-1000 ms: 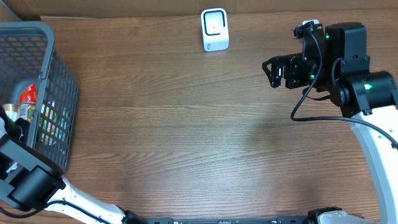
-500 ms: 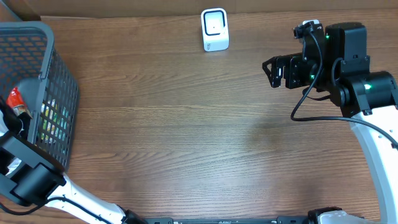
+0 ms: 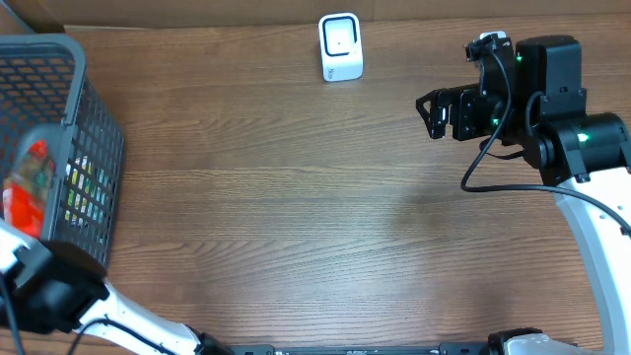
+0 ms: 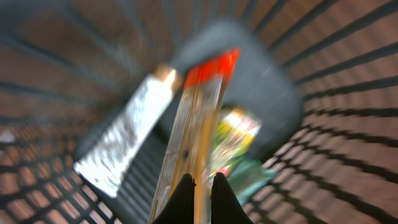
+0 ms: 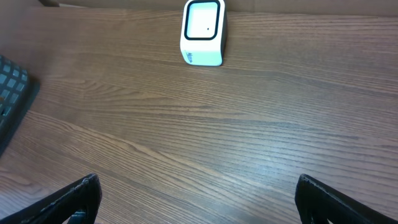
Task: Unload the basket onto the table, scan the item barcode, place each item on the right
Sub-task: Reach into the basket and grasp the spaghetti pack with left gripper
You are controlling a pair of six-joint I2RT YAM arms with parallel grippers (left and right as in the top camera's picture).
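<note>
Our left tool (image 4: pixel 202 191), apart a second ago, has now clamped on the long red-topped packet (image 4: pixel 198 118), which is still inside the wire basket (image 3: pixel 99 148) and blurred with motion. We judge the pickup not yet made; carrying it to the barcode scanner (image 3: pixel 340 46) remains. Our right tool (image 5: pixel 199 199) hangs wide apart over the table (image 3: pixel 296 217).

Blur smears the red-topped packet (image 4: pixel 194 118); the overhead view's left edge crops the basket (image 3: pixel 99 168)
</note>
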